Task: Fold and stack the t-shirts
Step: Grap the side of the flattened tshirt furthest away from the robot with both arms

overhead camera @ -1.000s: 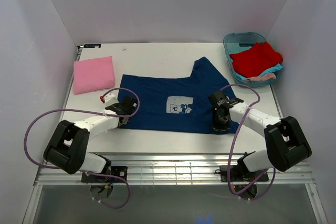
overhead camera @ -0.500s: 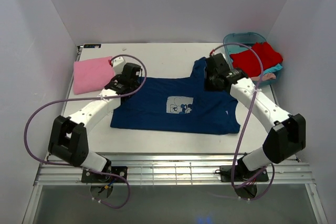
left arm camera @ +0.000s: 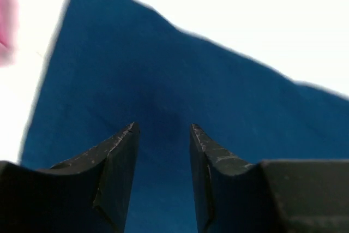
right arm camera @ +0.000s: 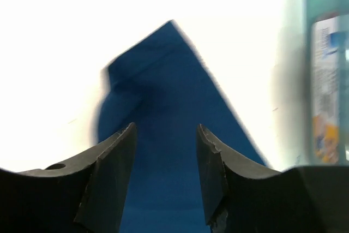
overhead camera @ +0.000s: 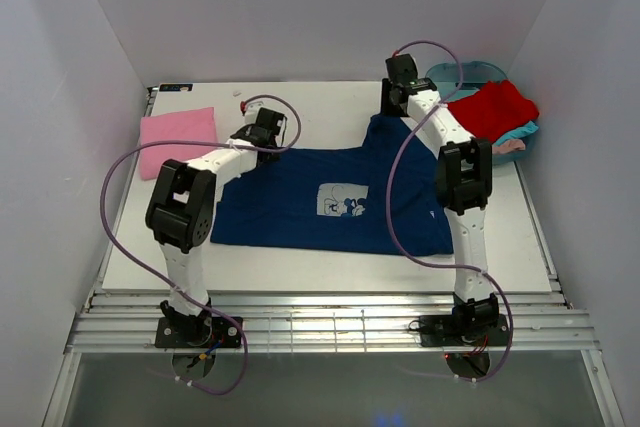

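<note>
Left fingers (left arm camera: 117, 162) and right fingers (right arm camera: 112, 162) stood parted, empty, over the navy t-shirt (overhead camera: 320, 202) at its far edge; a straight lift away would best spare the cloth.

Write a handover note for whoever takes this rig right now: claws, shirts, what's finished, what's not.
Left claw: open, empty, above the navy blue cartoon-print t-shirt near its far left edge.
Right claw: open, empty, over its far sleeve.
Done: pink cloth t-shirt folded, far left.
Left to do: navy one lies print up, only its near side folded in; red t-shirt and teal t-shirt wait in the teal plastic tub; stack all.
</note>
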You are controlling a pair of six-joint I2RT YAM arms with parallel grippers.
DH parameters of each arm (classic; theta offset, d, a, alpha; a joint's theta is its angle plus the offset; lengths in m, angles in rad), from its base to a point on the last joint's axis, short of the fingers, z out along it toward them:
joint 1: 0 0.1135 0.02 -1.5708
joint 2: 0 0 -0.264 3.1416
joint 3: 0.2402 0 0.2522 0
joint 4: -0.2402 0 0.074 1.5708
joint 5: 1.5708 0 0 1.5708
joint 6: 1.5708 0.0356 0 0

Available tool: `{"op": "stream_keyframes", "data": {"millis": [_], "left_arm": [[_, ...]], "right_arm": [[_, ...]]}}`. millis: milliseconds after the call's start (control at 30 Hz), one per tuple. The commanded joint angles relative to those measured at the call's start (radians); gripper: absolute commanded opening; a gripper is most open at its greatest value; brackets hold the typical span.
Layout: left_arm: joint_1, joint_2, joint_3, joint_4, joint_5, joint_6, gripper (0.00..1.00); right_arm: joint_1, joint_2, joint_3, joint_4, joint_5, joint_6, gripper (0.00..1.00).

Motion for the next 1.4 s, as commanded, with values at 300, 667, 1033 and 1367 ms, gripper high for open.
{"op": "stream_keyframes", "data": {"millis": [300, 667, 1033, 1367], "left_arm": [[0.185, 0.012, 0.207, 0.022, 0.035, 0.122, 0.54], [0.273, 0.087, 0.240, 0.032, 0.107, 0.152, 0.54], [0.319, 0.101, 0.191, 0.065, 0.194, 0.155, 0.54], [0.322, 0.127, 0.159, 0.083, 0.199, 0.173, 0.53]], "right_arm": [[-0.162, 0.109, 0.074, 0.128, -0.117, -0.126, 0.56], [-0.179, 0.183, 0.065, 0.191, -0.239, -0.138, 0.54], [-0.178, 0.189, 0.047, 0.185, -0.344, -0.121, 0.54], [-0.171, 0.184, 0.022, 0.179, -0.341, -0.128, 0.31]]}}
